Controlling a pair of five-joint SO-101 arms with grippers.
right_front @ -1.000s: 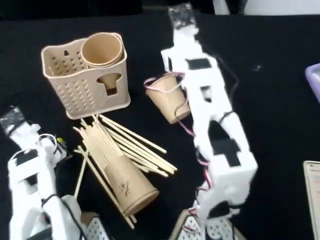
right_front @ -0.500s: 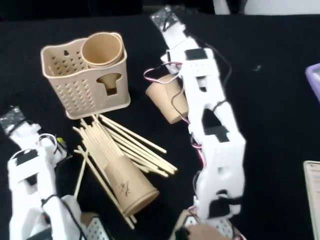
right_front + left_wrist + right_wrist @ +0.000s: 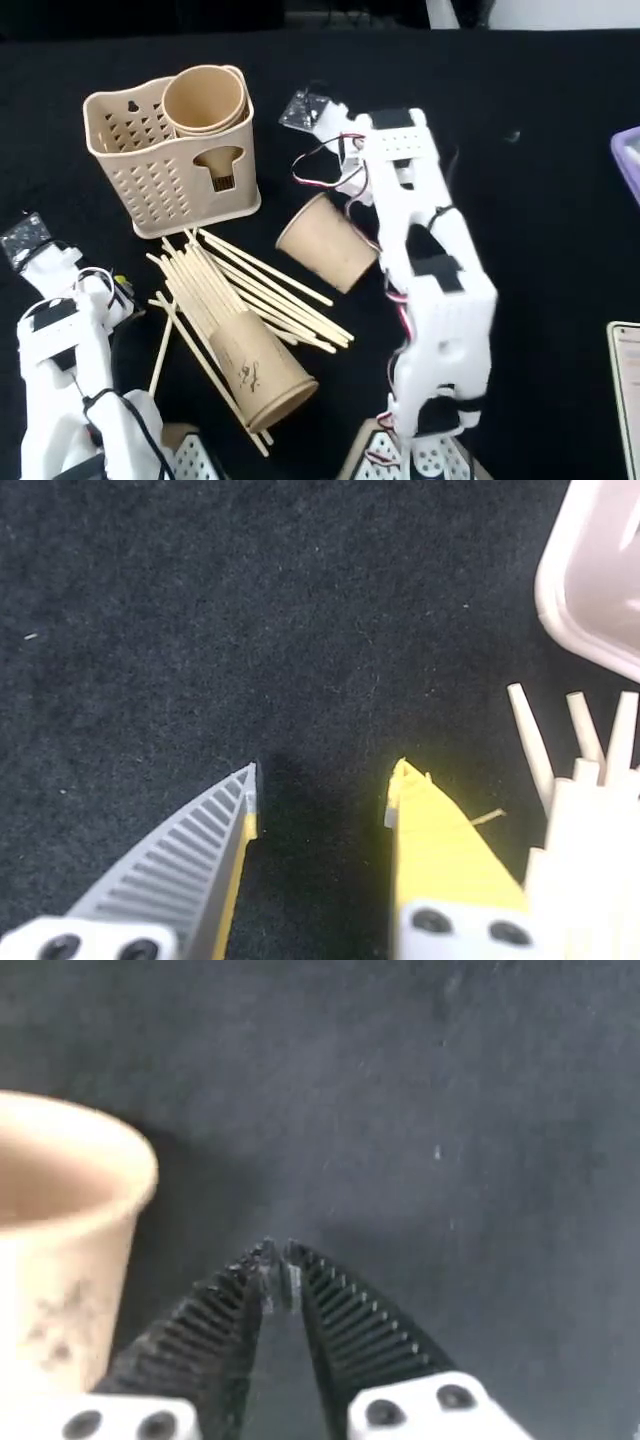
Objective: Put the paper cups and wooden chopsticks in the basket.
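Note:
The beige perforated basket (image 3: 170, 165) stands at the back left with nested paper cups (image 3: 205, 97) in it. One paper cup (image 3: 325, 242) lies on its side against the right arm; its rim (image 3: 70, 1175) sits beside my right gripper (image 3: 276, 1257), which is shut on nothing. That gripper (image 3: 308, 108) hovers just right of the basket. Wooden chopsticks (image 3: 245, 290) lie fanned out in front of the basket, with another paper cup (image 3: 258, 370) lying on them. My left gripper (image 3: 322, 785) is open over bare cloth, near the chopstick ends (image 3: 580, 745) and a basket corner (image 3: 600, 575).
The table is covered in black cloth (image 3: 540, 230). A purple object (image 3: 628, 155) sits at the right edge and a white card (image 3: 626, 375) lower right. The left arm (image 3: 60, 350) rests at the front left.
The right gripper has turned and moved nearer. The cup beside that arm has shifted down toward the chopsticks. The left arm has not moved.

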